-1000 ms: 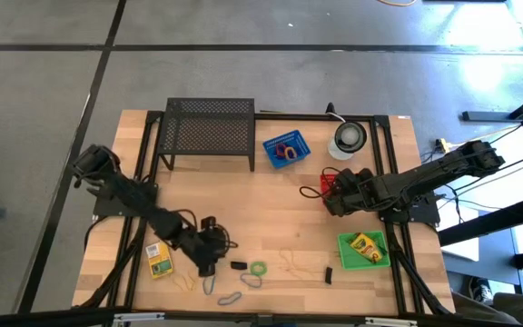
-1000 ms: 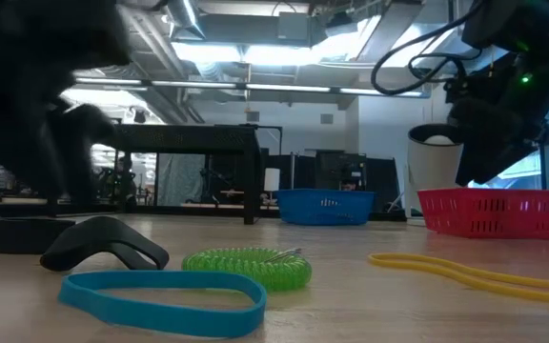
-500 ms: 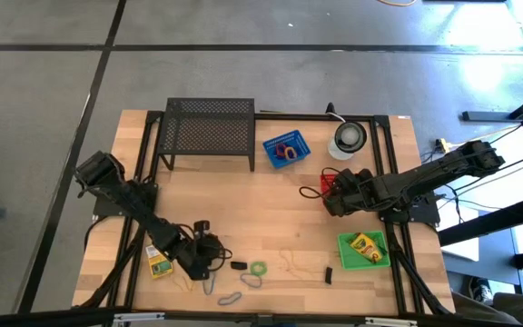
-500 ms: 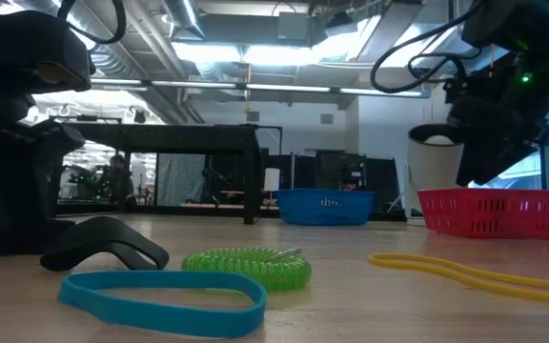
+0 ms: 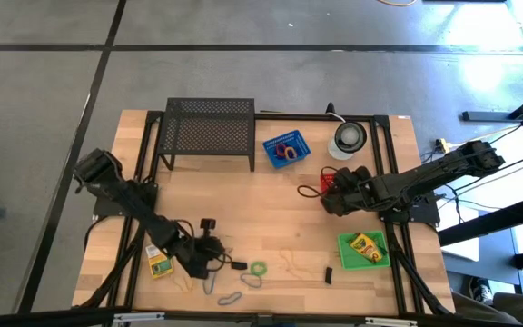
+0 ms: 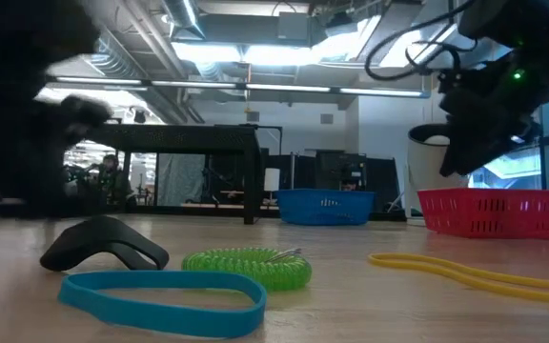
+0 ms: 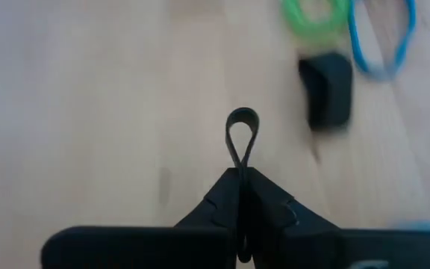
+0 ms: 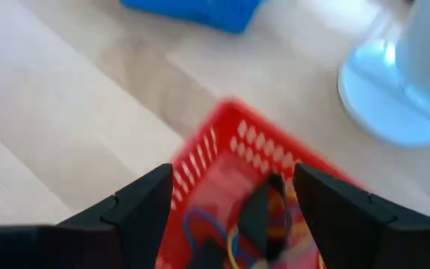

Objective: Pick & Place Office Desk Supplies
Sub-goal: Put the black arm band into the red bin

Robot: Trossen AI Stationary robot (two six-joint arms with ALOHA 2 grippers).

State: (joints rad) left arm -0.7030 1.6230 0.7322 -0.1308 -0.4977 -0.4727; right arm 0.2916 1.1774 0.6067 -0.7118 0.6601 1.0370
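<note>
Left hand [image 7: 241,187] pinches black band [image 7: 242,138] w/ bare wood around.

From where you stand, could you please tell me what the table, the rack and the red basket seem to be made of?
Table: likely wood, pale and matte, with visible grain and plank seams.
Rack: probably black metal mesh, since its top is finely perforated.
Red basket: probably moulded plastic, glossy, with even rows of slots in its wall.

Wooden table [image 5: 271,213], mesh rack [image 5: 209,133], baskets, bands
</note>
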